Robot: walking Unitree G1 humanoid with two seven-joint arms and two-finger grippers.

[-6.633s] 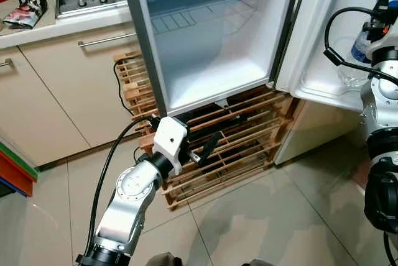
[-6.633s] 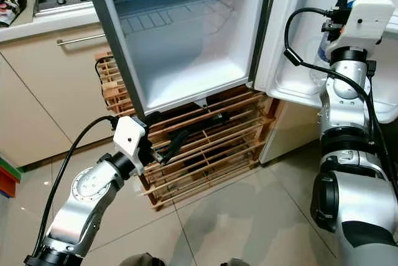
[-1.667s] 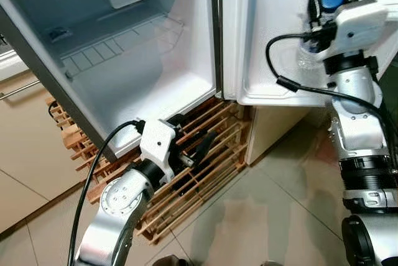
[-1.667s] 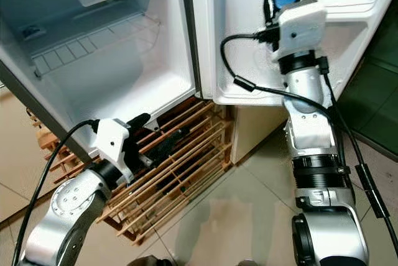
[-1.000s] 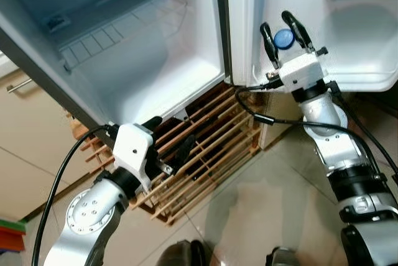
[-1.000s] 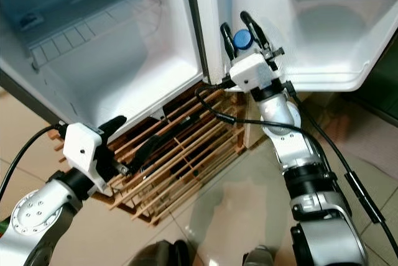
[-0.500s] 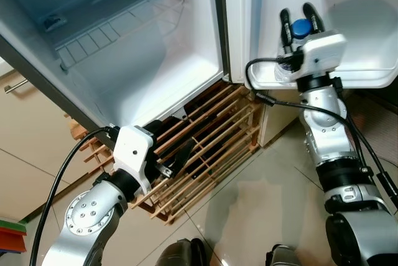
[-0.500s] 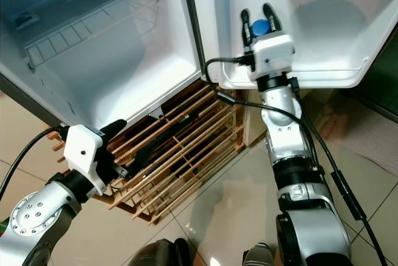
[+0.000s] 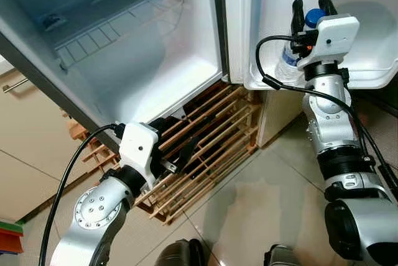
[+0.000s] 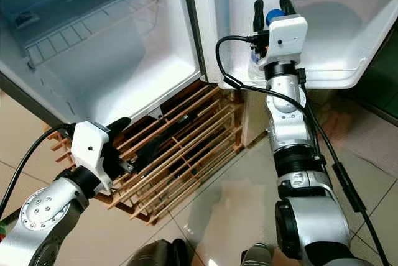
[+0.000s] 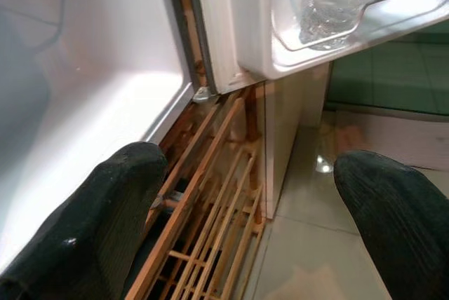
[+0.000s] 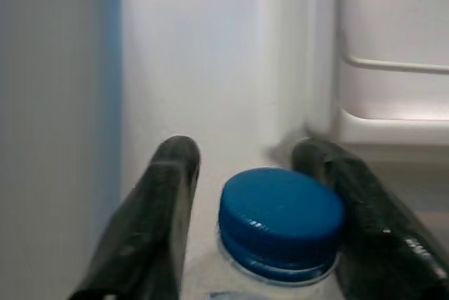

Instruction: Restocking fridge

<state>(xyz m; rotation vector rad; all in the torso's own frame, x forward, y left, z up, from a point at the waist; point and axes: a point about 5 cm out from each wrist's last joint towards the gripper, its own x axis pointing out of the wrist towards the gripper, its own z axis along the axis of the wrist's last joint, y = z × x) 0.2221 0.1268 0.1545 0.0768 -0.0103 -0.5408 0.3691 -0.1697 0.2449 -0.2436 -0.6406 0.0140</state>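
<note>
Right gripper [image 10: 272, 6] clasping water bottle [image 11: 330, 7] in door shelf [image 11: 393, 16]; left gripper [image 11: 242, 223] wide, idle; premature release risks tipping.

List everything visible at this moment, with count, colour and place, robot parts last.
Fridge: one, white inside, open, wire shelf in its compartment.
Fridge door: one, white, swung open on the right, with a lower door shelf.
Water bottle: one, clear with blue cap, standing in the lower door shelf.
Wooden rack: one, light wood slats, on the floor under the fridge.
Floor: beige tiles.
Cabinet: one, beige, far left.
Left gripper: black fingers open, low in front of the wooden rack.
Right gripper: black fingers either side of the bottle's cap.
</note>
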